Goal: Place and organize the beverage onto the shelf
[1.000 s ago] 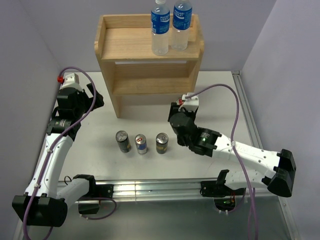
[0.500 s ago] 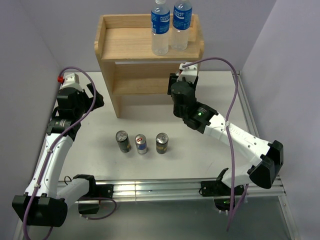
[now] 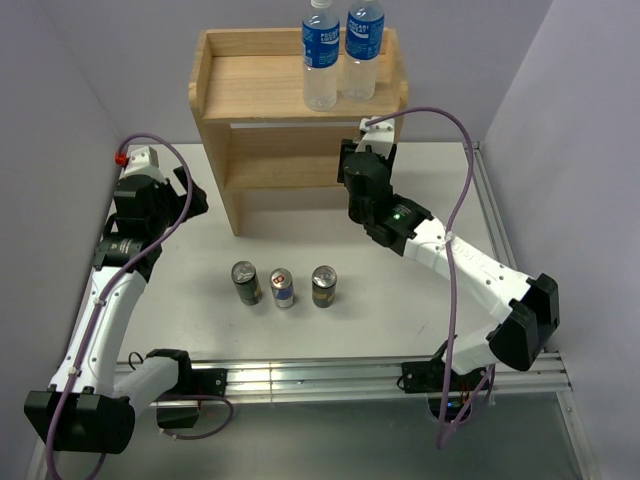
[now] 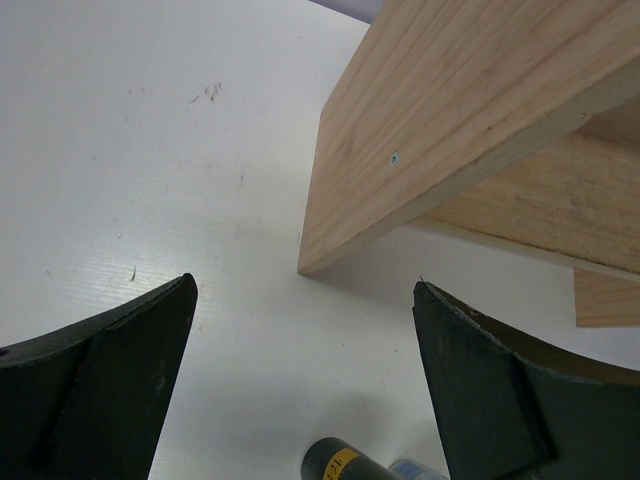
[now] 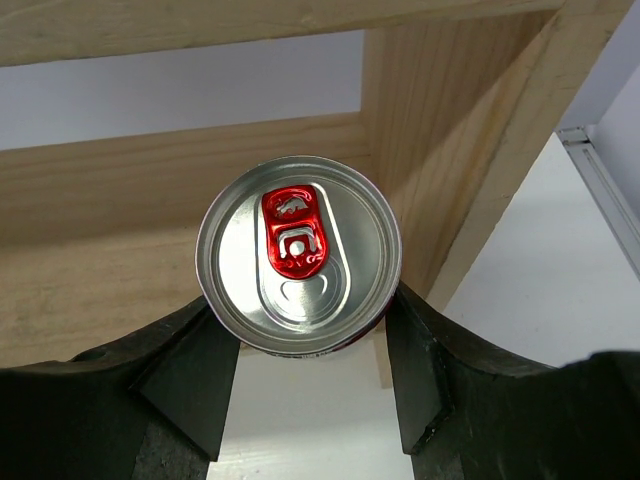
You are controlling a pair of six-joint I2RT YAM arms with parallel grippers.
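The light wood two-tier shelf [image 3: 255, 95] stands at the table's far side, with two clear water bottles [image 3: 320, 55] on its top board. Three cans stand in a row on the table: a dark one [image 3: 246, 283], a blue-and-silver one [image 3: 283, 288] and a brown one [image 3: 323, 286]. My right gripper [image 5: 300, 300] is shut on a silver can with a red tab [image 5: 298, 255], held upright at the right end of the lower tier [image 5: 120, 220], beside the right side panel. My left gripper [image 4: 304, 285] is open and empty, above the table near the shelf's left panel [image 4: 450, 90].
The dark can's base [image 4: 340, 465] shows at the bottom edge of the left wrist view. Grey walls close in the table on the left, the back and the right. A metal rail [image 3: 320, 375] runs along the near edge.
My right arm has moved from beside the row of cans up and away to the shelf's lower tier. The left arm and the three cans have not moved.
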